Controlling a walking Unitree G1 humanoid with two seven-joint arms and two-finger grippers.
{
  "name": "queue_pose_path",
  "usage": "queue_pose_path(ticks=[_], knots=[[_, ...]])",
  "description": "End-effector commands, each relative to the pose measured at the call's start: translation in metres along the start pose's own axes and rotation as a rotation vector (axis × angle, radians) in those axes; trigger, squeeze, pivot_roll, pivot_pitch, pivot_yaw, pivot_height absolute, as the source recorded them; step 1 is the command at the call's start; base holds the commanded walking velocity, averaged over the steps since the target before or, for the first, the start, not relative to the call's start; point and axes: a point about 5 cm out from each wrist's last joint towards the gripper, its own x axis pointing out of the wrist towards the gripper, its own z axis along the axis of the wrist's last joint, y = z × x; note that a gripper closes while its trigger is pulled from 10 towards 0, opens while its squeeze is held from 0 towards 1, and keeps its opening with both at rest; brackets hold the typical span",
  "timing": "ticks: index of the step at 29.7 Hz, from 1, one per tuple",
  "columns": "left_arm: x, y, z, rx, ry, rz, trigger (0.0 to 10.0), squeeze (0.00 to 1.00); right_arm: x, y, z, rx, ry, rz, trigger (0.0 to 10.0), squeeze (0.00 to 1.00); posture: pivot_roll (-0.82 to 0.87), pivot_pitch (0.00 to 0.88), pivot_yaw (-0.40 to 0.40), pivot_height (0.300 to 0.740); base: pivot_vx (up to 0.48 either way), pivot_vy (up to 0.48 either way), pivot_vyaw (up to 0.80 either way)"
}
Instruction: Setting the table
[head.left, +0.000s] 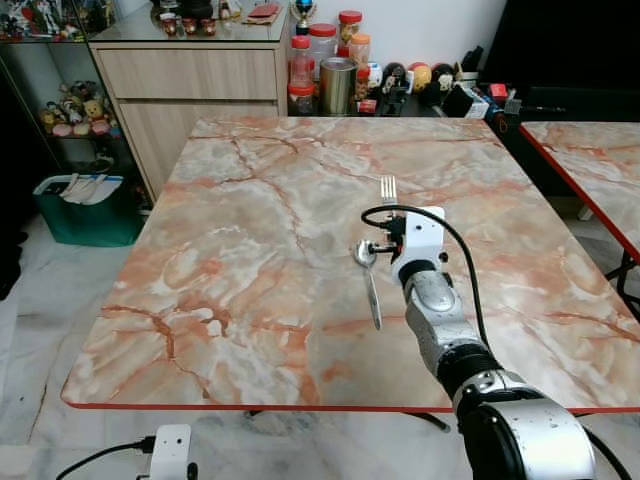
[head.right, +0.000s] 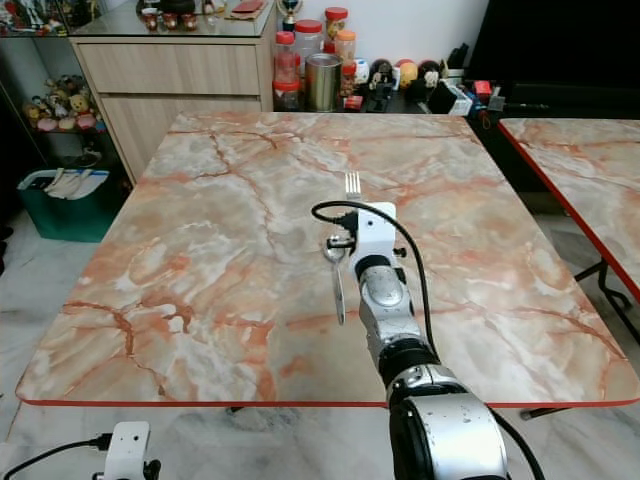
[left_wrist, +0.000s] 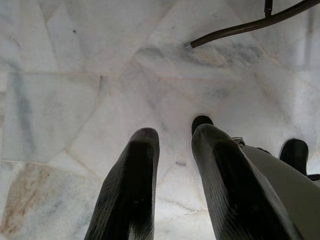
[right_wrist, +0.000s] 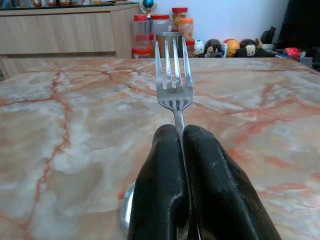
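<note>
My right gripper (right_wrist: 181, 145) is shut on the handle of a silver fork (right_wrist: 173, 75), held over the middle of the marble table (head.left: 250, 260) with its tines (head.left: 388, 188) pointing away from me. A silver spoon (head.left: 368, 280) lies on the table just left of the right wrist, bowl (head.right: 333, 251) towards the far side; its bowl edge peeks out below the fingers (right_wrist: 160, 190) in the right wrist view. The left gripper (left_wrist: 175, 165) hangs low over the floor with a small gap between its black fingers and nothing in it.
Jars and a metal canister (head.left: 337, 85) stand beyond the table's far edge, beside a wooden sideboard (head.left: 190, 75). A second marble table (head.left: 590, 170) is on the right. A green bin (head.left: 85, 210) sits on the floor at left. A table leg (left_wrist: 250, 25) crosses the white marble floor.
</note>
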Motion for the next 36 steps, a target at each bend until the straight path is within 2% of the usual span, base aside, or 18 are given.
queue_pose_path(ticks=[1, 20, 36], knots=[[-0.001, 0.0, -0.005, -0.02, 0.022, 0.01, 10.0, 0.0, 0.001, -0.001, 0.005, 0.001, -0.018, -0.003, 10.0, 0.0, 0.01, 0.0, -0.015, 0.74, 0.0, -0.394, 0.0], [-0.001, -0.002, -0.005, -0.012, 0.024, 0.002, 10.0, 0.0, 0.004, 0.006, 0.015, -0.016, -0.061, 0.025, 10.0, 0.0, 0.02, 0.0, -0.011, 0.74, 0.0, -0.416, 0.0], [-0.001, -0.005, -0.007, 0.007, 0.027, -0.017, 10.0, 0.0, 0.003, 0.01, 0.014, -0.022, -0.067, 0.044, 10.0, 0.0, 0.01, 0.0, -0.012, 0.74, 0.0, -0.416, 0.0]])
